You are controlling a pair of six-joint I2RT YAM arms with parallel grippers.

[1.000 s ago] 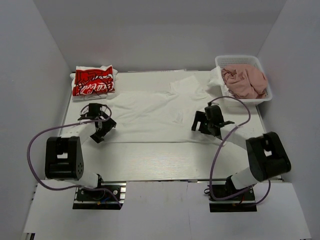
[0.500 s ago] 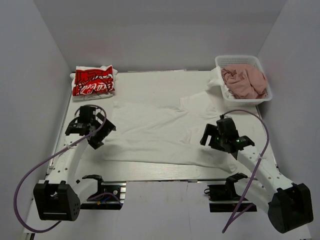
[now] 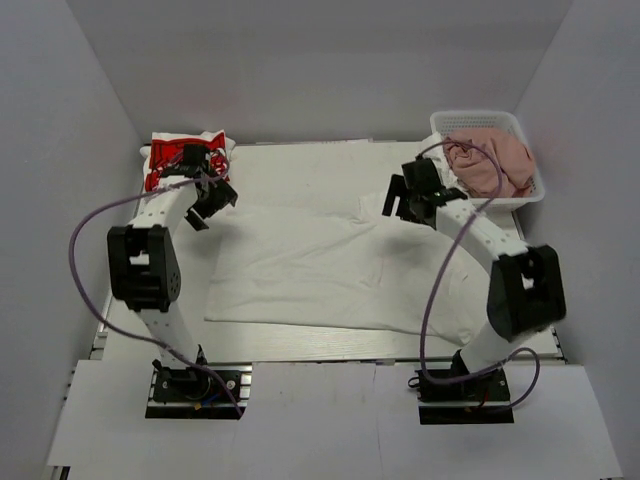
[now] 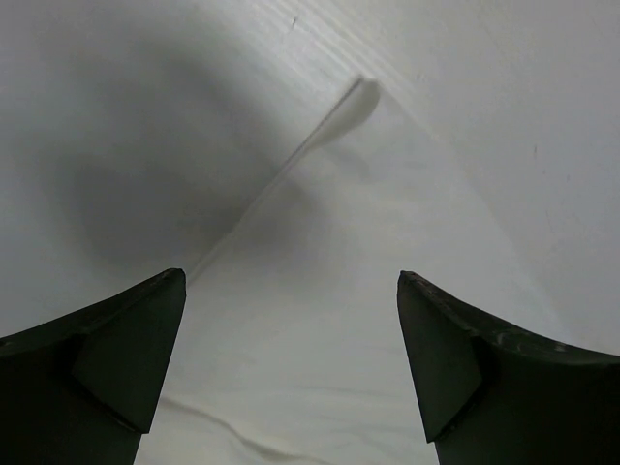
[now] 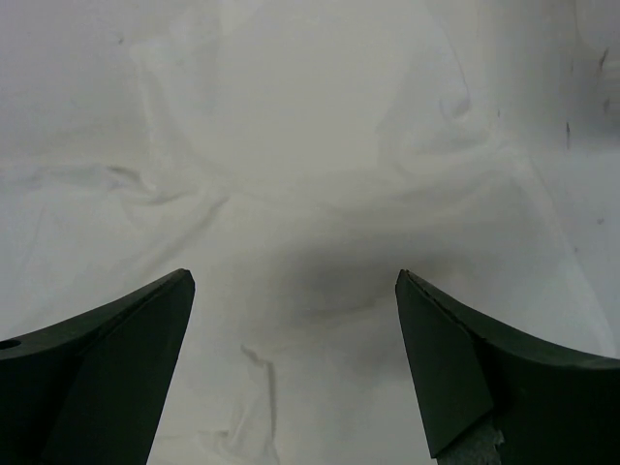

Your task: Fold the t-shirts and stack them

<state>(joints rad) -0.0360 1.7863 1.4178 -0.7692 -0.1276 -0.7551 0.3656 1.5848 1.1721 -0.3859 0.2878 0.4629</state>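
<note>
A large white t-shirt (image 3: pixel 300 265) lies spread flat on the table. My left gripper (image 3: pixel 207 203) hovers open over its far left corner, and the left wrist view shows the shirt's edge (image 4: pixel 387 252) between the open fingers of that gripper (image 4: pixel 291 281). My right gripper (image 3: pixel 403 203) hovers open over the rumpled far right part, where the cloth (image 5: pixel 310 145) lies below that gripper (image 5: pixel 294 281). Both are empty. A folded white t-shirt with red script print (image 3: pixel 180 160) lies at the far left, partly behind the left arm. A dusty-pink t-shirt (image 3: pixel 495 160) is bunched in the basket.
The white plastic mesh basket (image 3: pixel 480 117) stands at the far right corner, just right of my right arm. Grey walls close in the table on three sides. Bare tabletop (image 3: pixel 300 165) shows beyond the shirt. Purple cables loop from both arms.
The white shirt has slid toward the near edge and lies flatter. Both arms have since swung out from its near part to its far edge.
</note>
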